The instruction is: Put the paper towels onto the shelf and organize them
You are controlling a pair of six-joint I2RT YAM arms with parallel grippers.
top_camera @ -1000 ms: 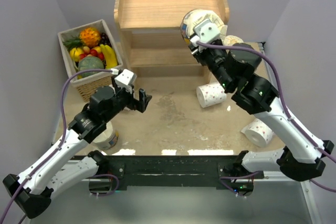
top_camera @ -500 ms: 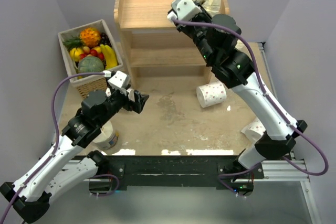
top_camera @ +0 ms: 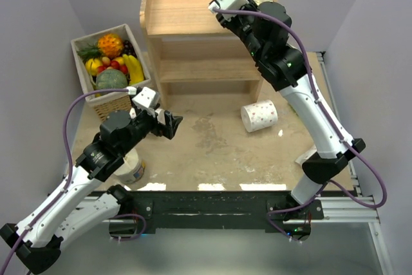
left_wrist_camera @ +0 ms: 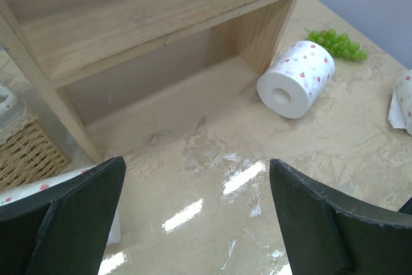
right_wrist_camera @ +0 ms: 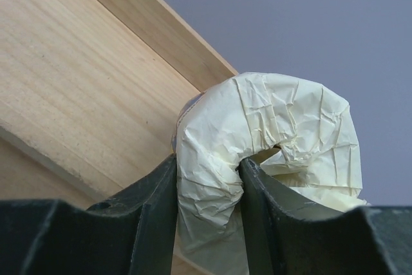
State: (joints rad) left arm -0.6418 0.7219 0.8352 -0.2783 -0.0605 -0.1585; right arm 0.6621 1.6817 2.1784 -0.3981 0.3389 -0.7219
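One pale, mottled table carries everything. At the middle of its far edge stands the shelf, light wood, with two tiers and a raised rim round its top board. The right arm stretches from the near edge up to the far right corner of that top board. The left arm bends low over the near left part of the table. A wicker basket of fruit sits toward the left edge, just beside the shelf's left side panel.

The cream-wrapped roll is at the far right corner of the shelf's top board, against the rim. Whether it rests on the board cannot be told. The right pincer is clamped on a fold of its crinkled wrapping, one finger on each side.

A dotted roll lies on its side on the table, right of centre and just beside the foot of the shelf's right side panel. Another roll stands on end near the near left corner, half hidden under the left arm. A further dotted roll shows only partly, toward the right edge.

The left pincer hangs above the table left of centre, spread wide with nothing between its fingers, and faces the shelf's lower tier. A small bunch of green grapes lies just to the right of the dotted roll.
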